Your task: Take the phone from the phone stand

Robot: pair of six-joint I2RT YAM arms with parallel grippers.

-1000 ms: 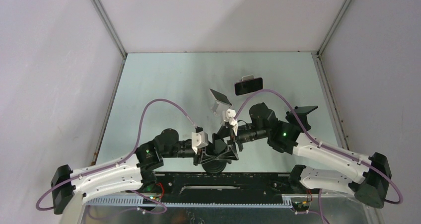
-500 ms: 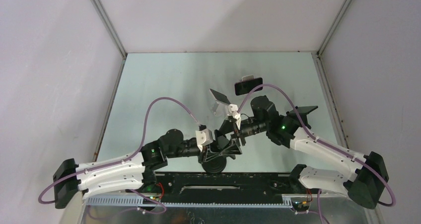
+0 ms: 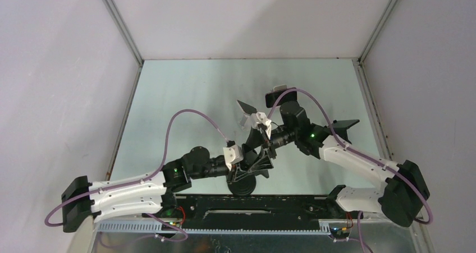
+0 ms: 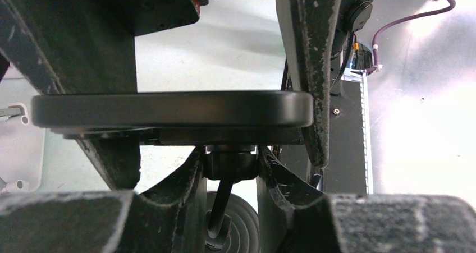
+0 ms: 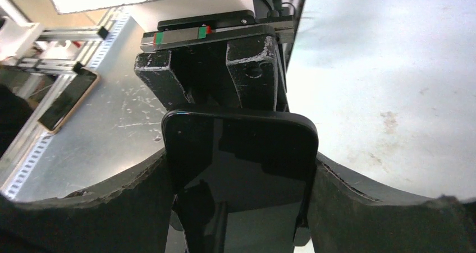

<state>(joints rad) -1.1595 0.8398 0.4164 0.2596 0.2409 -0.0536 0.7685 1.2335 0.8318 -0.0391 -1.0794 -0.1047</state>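
Step in hand: as I judge it, both grips are being secured before the pull. The phone [image 4: 168, 110] is not yet off the phone stand [image 4: 238, 222].
Next move: probably the right arm draws the phone straight off the cradle while the left pins the stand. A skewed pull could tip the round base.
Table [image 3: 185, 96]: both arms meet low over its near middle.
Left gripper [image 4: 230, 169]: jaws closed tight on the stand's neck, just under the cradle, with the base below the jaws.
Right gripper [image 5: 242, 208]: jaws wide, one pad along each long edge of the phone. They look pressed on with no gap, though the pads hide the contact line.
Phone: between the right jaws and directly above the left jaws, seated on the stand's head.
Holder and contents: this stand holds that one phone, nothing else.
Far stand [image 3: 273, 97]: beyond the right jaws, holding a dark phone of its own.
Small stand [image 3: 247, 108]: just beyond the right jaws, carrying a tilted dark slab.
Spare phone [image 5: 67, 99]: lies flat, well off to one side of the left jaws.
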